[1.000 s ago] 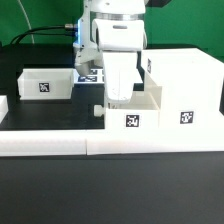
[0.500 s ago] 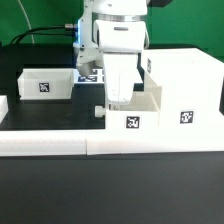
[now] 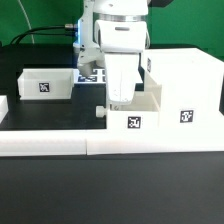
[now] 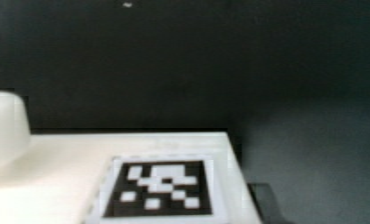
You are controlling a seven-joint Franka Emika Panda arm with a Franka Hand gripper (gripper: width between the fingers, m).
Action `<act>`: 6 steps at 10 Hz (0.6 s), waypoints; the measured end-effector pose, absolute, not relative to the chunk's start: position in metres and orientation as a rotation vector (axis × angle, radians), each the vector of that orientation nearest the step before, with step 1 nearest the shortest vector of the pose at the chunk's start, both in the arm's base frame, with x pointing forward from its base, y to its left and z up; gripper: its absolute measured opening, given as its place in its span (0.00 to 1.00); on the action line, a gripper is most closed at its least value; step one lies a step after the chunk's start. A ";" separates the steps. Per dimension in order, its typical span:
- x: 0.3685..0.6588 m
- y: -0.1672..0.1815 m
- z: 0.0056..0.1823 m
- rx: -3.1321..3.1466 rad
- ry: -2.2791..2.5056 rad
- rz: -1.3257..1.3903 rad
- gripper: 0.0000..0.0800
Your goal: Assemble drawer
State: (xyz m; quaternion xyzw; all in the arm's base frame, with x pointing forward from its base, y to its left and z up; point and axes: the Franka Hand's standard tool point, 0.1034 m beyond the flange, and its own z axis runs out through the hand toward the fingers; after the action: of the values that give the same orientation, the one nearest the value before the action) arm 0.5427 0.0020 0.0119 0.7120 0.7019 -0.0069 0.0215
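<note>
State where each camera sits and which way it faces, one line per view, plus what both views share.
Exterior view: off the arm, looking slightly down across the black table at the white plastic knobbed tray and tall white housing; the white arm and gripper show.
Wrist view: on the wrist, facing a white tagged surface against the table; no fingers clearly visible.
Shared: probably that tray, judging by its black-and-white square tag.
</note>
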 end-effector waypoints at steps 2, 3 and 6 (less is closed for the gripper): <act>0.544 0.002 0.012 2.193 2.171 -0.001 0.05; 0.544 0.002 0.012 2.194 2.171 -0.002 0.05; 0.544 0.002 0.012 2.194 2.170 -0.002 0.05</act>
State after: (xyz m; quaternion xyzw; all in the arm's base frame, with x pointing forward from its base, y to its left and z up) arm 0.5439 0.0020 0.0120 0.7107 0.7029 -0.0008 0.0277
